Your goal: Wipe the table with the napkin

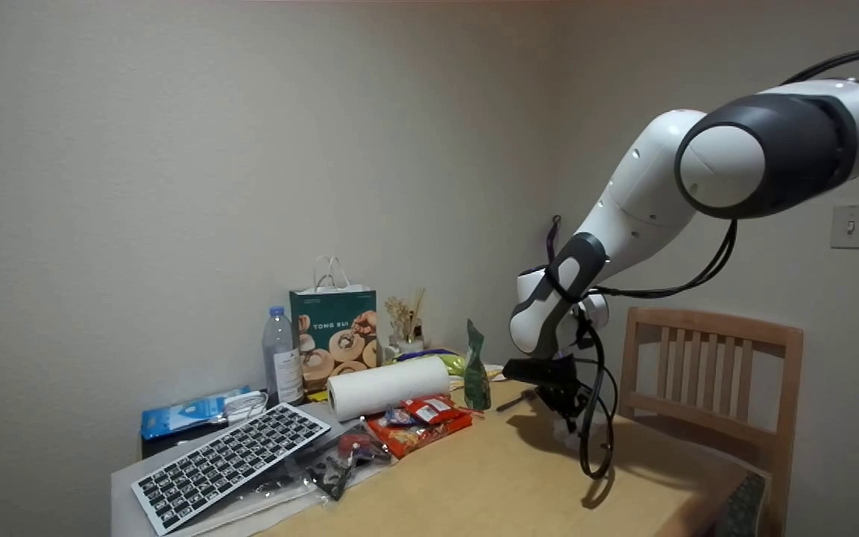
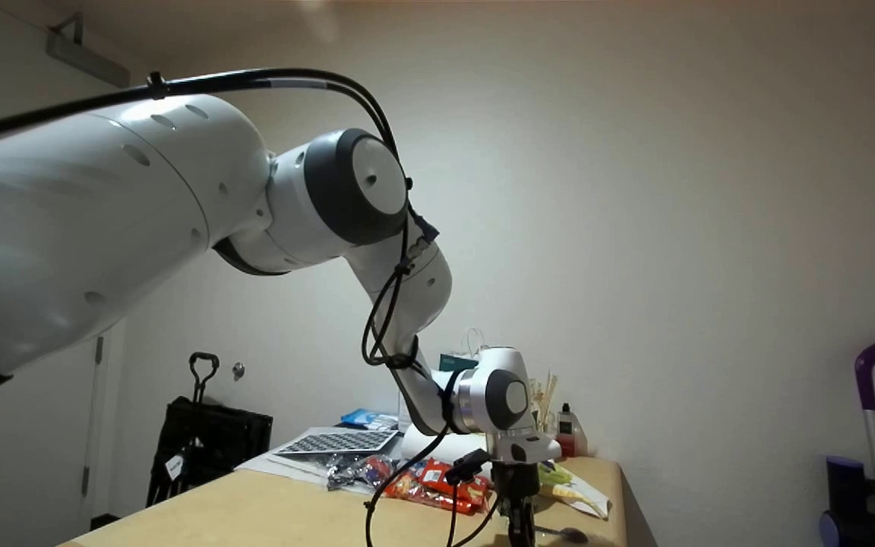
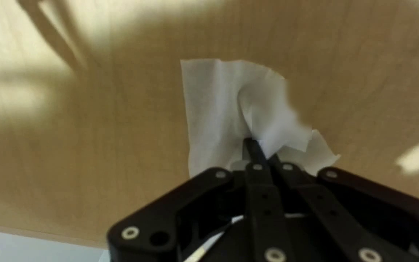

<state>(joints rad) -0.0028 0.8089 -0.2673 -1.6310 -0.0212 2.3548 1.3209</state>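
Note:
The light tan table (image 1: 437, 500) also shows in an exterior view (image 2: 247, 509) and fills most of the wrist view (image 3: 122, 145). In the wrist view the white crumpled napkin (image 3: 209, 109) is pinched between the fingertips of my gripper (image 3: 262, 153). It spreads out ahead of the fingers over the table. In an exterior view the napkin (image 1: 565, 434) shows as a small pale patch under my gripper (image 1: 567, 406), low at the tabletop. In an exterior view my gripper (image 2: 521, 524) points down and its tips run to the frame's bottom edge; the napkin is out of view there.
A green pouch (image 1: 476, 377), red snack bags (image 1: 422, 429), a paper-towel roll (image 1: 388, 386) and a gridded panel (image 1: 232, 466) lie along the wall side. A dark spoon-like utensil (image 2: 570, 535) lies beside the gripper. A slatted chair (image 1: 709, 373) stands at the table's edge.

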